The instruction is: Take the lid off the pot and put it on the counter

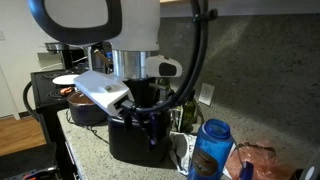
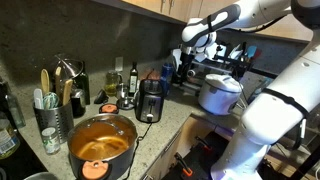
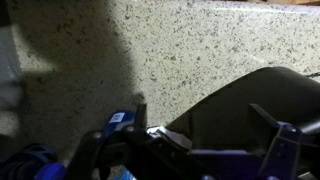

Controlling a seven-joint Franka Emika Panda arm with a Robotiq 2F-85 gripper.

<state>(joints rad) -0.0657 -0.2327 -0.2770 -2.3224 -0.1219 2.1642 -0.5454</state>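
Note:
The dark grey pot [image 2: 101,146] stands at the near end of the granite counter [image 2: 170,125], and its orange-red inside shows. It also shows in an exterior view [image 1: 84,110] behind my arm. Its rim is shiny, but I cannot tell whether a see-through lid lies on it. My gripper [image 2: 188,62] is over the counter, beyond the toaster from the pot. In the wrist view my gripper [image 3: 190,152] is open and empty, over speckled stone [image 3: 170,50].
A black toaster [image 2: 150,100] [image 1: 135,135] stands between pot and gripper. A utensil holder [image 2: 50,120] and bottles [image 2: 132,82] line the backsplash. A white plate [image 1: 65,78] lies behind the pot. A blue water bottle [image 1: 210,148] stands beside the toaster.

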